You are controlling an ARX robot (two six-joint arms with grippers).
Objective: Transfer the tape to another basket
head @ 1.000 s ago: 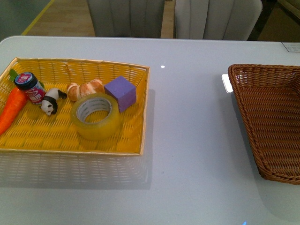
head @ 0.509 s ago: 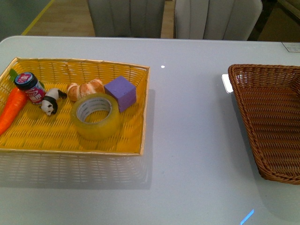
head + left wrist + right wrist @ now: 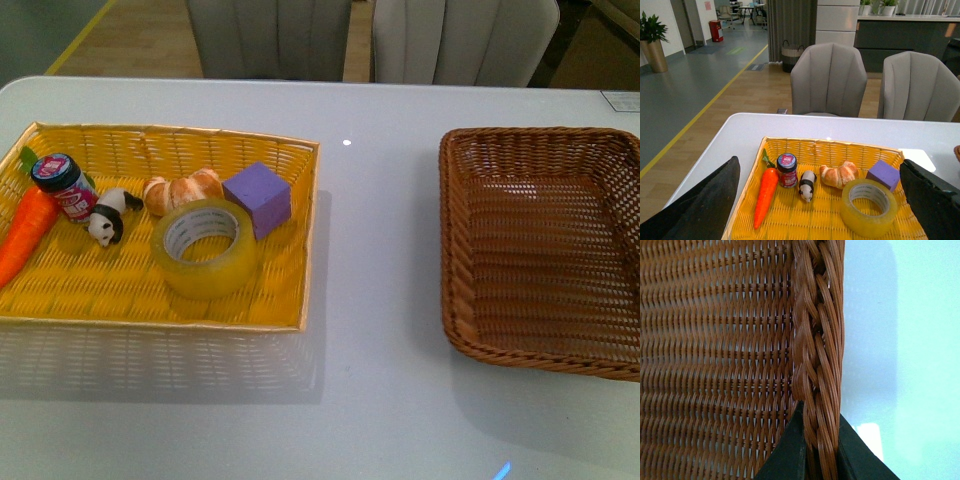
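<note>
The tape [image 3: 204, 247] is a yellowish translucent roll with a white core. It lies flat in the bright yellow tray-basket [image 3: 120, 295] on the left of the table, and also shows in the left wrist view [image 3: 868, 207]. The dark brown wicker basket [image 3: 545, 250] stands empty on the right of the table. My right gripper [image 3: 821, 447] is shut on its braided rim [image 3: 815, 340], one finger on each side. My left gripper [image 3: 820, 200] is open and empty, held above and before the yellow tray. Neither arm shows in the front view.
In the yellow tray with the tape lie a purple cube [image 3: 257, 198], a croissant [image 3: 181, 190], a panda figure [image 3: 108, 218], a small jar [image 3: 63, 186] and a toy carrot [image 3: 25, 232]. Two grey chairs [image 3: 370, 38] stand behind the table.
The brown basket has slid left and turned, from the right edge of the front view to nearly fully in view. The tape and the yellow tray have not moved.
</note>
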